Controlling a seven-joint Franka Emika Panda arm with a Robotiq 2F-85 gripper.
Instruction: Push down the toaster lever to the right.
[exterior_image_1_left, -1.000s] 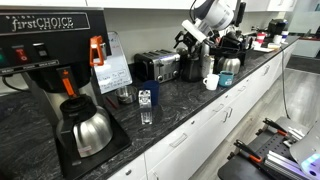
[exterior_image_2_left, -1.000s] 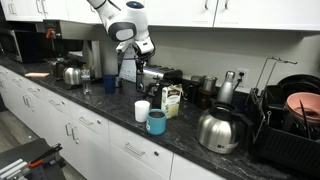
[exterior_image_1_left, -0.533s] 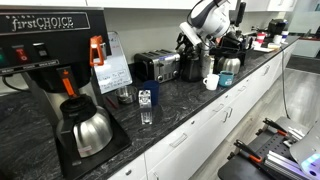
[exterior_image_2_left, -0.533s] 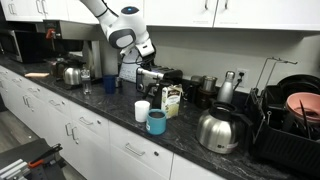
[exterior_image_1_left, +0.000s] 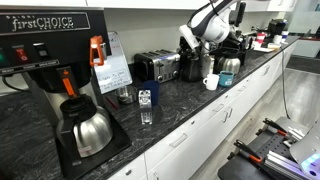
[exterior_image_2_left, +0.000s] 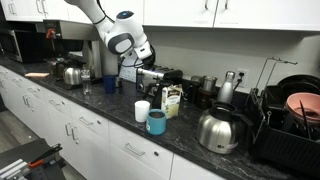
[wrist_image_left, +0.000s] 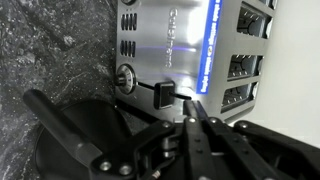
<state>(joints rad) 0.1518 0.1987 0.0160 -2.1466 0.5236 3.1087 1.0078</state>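
Dark speckled counter (exterior_image_1_left: 195, 105) across both exterior views, cabinets beneath. At the far left in an exterior view, big black coffee machine (exterior_image_1_left: 45, 45). White arm (exterior_image_2_left: 120, 30) coming in from the upper left of the frame, bent down over the toaster (exterior_image_2_left: 160, 76). Toaster at mid-frame, back by the wall; in the wrist view its silver end face (wrist_image_left: 170, 40) fills the upper half, slots at the right edge. Toward the lower right of an exterior view, steel kettle (exterior_image_2_left: 217, 130). Under the coffee machine, steel carafe (exterior_image_1_left: 85, 128). Near the counter's front edge, teal mug (exterior_image_2_left: 157, 122) with white cup (exterior_image_2_left: 142, 110) just beside it, both well apart from the arm. Claw (wrist_image_left: 190, 112) rising from the bottom centre of the wrist view, fingers pressed together, tips just right of the black lever (wrist_image_left: 163, 93); touching or not, cannot tell. Lever at mid-frame on the end face, just right of and below a round knob (wrist_image_left: 126, 76)
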